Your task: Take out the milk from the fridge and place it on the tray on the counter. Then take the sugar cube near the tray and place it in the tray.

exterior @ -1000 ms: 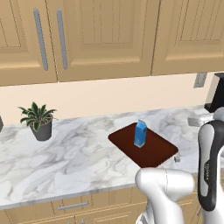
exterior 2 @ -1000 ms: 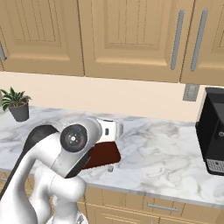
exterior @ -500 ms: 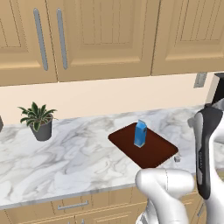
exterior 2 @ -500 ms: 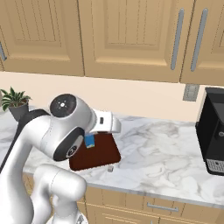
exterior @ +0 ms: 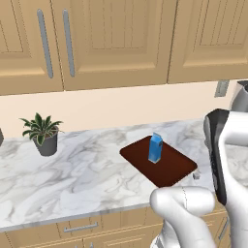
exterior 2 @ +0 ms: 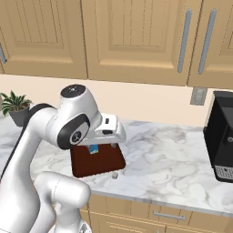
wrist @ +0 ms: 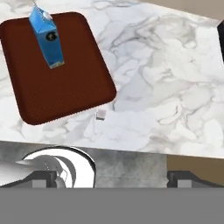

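Milk (exterior: 155, 147) upright on tray (exterior: 169, 167); sugar cube (wrist: 101, 114) just beside tray. Gripper (wrist: 107, 177) jaws apart, empty. Next: descend over cube, pinch.

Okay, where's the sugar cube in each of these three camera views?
Left base view: sugar cube right of centre, off the tray's right corner.
Right base view: centre, below the tray.
Hand view: centre, under the tray's corner.
Shared landmark: the tray.
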Tool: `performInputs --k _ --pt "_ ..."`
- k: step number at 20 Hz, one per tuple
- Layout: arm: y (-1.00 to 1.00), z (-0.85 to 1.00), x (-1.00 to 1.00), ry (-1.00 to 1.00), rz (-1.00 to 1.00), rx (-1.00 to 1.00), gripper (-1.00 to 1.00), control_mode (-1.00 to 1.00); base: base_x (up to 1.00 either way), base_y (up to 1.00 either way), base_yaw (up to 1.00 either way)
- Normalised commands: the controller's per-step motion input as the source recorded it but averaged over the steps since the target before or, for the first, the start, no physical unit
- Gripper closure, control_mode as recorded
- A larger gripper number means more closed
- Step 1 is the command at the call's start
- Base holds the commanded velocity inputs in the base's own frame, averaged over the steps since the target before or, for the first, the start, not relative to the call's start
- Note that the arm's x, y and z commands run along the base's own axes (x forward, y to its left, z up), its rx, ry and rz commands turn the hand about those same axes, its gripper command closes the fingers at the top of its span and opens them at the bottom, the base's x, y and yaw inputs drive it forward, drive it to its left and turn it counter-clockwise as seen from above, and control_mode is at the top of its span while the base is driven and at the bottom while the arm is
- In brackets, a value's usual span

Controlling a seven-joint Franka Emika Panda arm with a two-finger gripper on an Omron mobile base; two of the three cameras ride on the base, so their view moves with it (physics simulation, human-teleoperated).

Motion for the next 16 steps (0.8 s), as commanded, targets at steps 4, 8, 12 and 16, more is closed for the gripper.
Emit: performInputs --k 4,8,12,16 --pt "0.0 -0.48 -0.12 0.1 0.0 0.0 -1.0 -1.0 0.0 0.0 0.0" --pt "0.0 -0.47 -0.11 0.01 0.0 0.05 -1.0 -1.0 0.0 0.0 0.0" --pt "0.01 -0.4 0.0 0.0 0.0 0.04 -1.0 -1.0 0.0 0.0 0.0" --pt "0.0 -0.33 0.02 0.0 0.0 0.01 -1.0 -1.0 0.0 0.0 0.0"
